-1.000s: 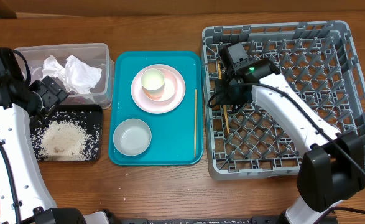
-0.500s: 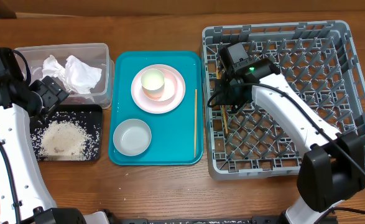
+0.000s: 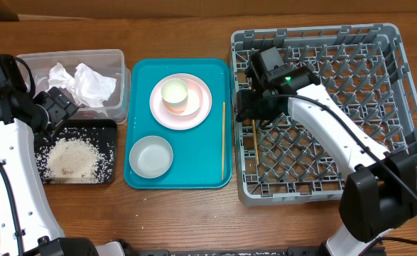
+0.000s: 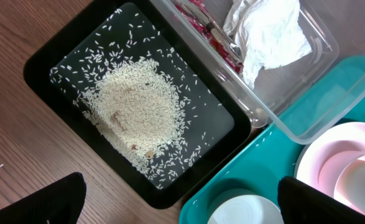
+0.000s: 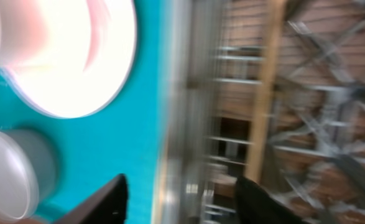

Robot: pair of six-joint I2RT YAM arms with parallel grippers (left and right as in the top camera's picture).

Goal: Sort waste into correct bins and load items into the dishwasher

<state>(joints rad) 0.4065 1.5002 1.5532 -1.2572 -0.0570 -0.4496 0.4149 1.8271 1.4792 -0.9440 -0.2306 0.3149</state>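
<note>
My right gripper hangs open over the left wall of the grey dish rack, with nothing between its fingers. A wooden chopstick lies inside the rack just beside it, seen blurred as the chopstick in the right wrist view. A second chopstick lies on the teal tray. My left gripper stays open and empty above the black tray of rice. The clear tub holds white napkins and a red wrapper.
The teal tray carries a pink plate with a white cup on it, and a pale grey-green bowl in front. Bare wooden table runs along the front edge.
The right gripper has opened and let go of the chopstick, which now lies in the rack. It shifted slightly left. The left arm has not moved.
</note>
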